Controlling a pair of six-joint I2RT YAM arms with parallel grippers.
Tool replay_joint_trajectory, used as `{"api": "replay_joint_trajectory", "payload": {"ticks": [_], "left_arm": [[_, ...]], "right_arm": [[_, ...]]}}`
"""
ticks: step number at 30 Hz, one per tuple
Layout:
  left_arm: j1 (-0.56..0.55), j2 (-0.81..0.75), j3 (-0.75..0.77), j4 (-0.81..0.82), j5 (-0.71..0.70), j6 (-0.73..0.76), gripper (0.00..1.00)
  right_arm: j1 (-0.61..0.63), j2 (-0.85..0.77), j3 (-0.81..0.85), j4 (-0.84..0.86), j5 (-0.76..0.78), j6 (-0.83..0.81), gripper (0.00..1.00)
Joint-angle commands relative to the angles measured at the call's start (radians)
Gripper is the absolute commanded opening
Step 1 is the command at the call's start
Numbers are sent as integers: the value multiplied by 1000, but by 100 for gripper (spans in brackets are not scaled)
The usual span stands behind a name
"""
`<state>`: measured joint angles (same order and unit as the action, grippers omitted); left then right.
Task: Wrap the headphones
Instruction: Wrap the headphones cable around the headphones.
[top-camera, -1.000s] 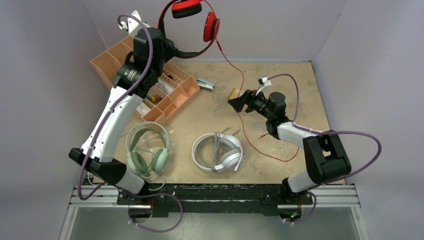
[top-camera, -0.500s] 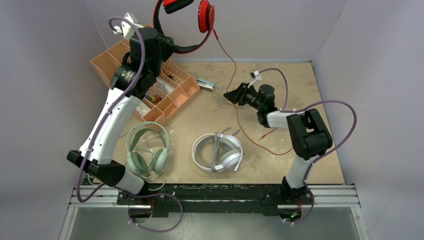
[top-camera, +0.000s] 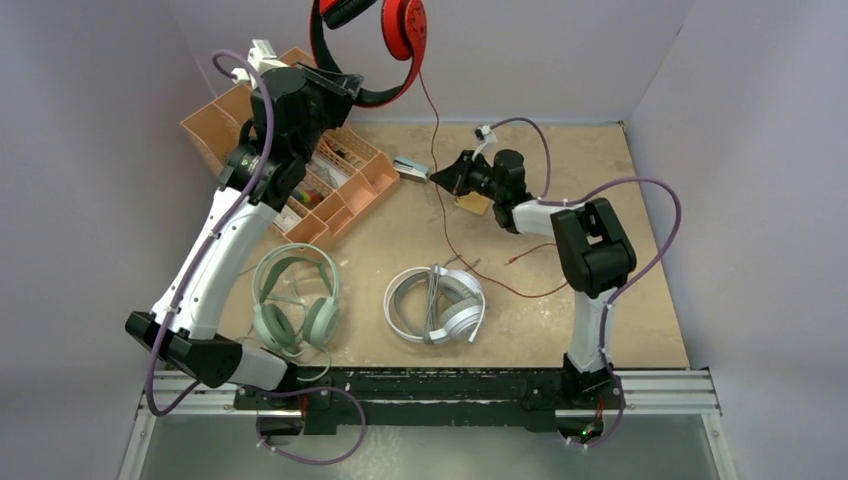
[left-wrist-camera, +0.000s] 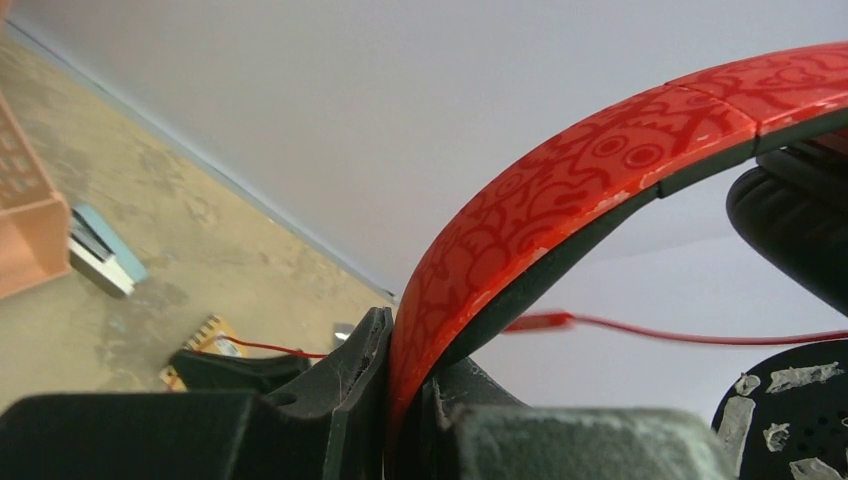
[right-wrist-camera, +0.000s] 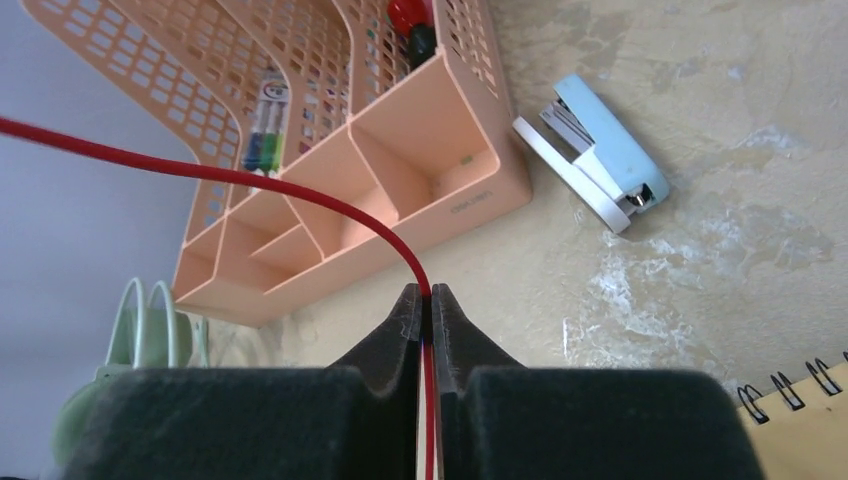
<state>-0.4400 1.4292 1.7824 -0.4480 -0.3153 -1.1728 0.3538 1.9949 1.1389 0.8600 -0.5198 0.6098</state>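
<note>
At the top centre of the overhead view, the left claw (top-camera: 340, 86) clamps the headband (left-wrist-camera: 560, 190) of the red and black over-ear headphones (top-camera: 405, 20) while the right claw (right-wrist-camera: 427, 300) pinches their thin red cord (right-wrist-camera: 200, 170), so too hard a pull could yank the band loose.

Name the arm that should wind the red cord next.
Right. The right gripper is shut on the red cord and free to carry it around. The left gripper is clamped on the red headband, holding it aloft as the anchor.
</note>
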Motion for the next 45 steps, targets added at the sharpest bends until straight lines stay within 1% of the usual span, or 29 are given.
{"api": "replay_joint_trajectory", "payload": {"ticks": [1,4,7,10,16,17,19,20,22,27,31,35,39,45], "left_arm": [[15,-45,-41,240,154,-87,0],[34,-45,-84,295,237,-79,0],[54,-46,-129,359,348,-37,0],[72,-34,-134,321,437,32,0],[88,-32,-168,333,561,113,0],[89,-33,-163,312,529,128,0],[90,-39,-151,252,406,146,0],[93,-40,-144,233,347,141,0],[103,-37,-136,249,266,116,0],[112,-13,-114,324,140,32,0],[123,6,-84,295,-5,37,0],[127,7,-75,282,-179,100,0],[133,-3,-71,252,-333,172,0],[135,-4,-68,246,-479,274,0]], "right_arm": [[17,20,86,-69,-44,-50,1],[18,13,70,-71,-67,-44,0],[15,-10,55,-111,-89,-85,0],[13,-48,33,-144,-105,-146,0],[13,-70,24,-164,-234,-214,0],[13,-71,24,-172,-242,-221,0],[18,-74,16,-182,-264,-247,0],[27,-75,3,-161,-279,-244,0],[43,-71,-16,-150,-292,-246,0],[59,-73,-28,-192,-300,-264,0],[77,-102,-48,-238,-311,-304,0],[110,-138,-69,-304,-322,-342,0],[122,-205,-129,-323,-320,-358,0],[141,-311,-155,-478,-286,-450,0]]}}
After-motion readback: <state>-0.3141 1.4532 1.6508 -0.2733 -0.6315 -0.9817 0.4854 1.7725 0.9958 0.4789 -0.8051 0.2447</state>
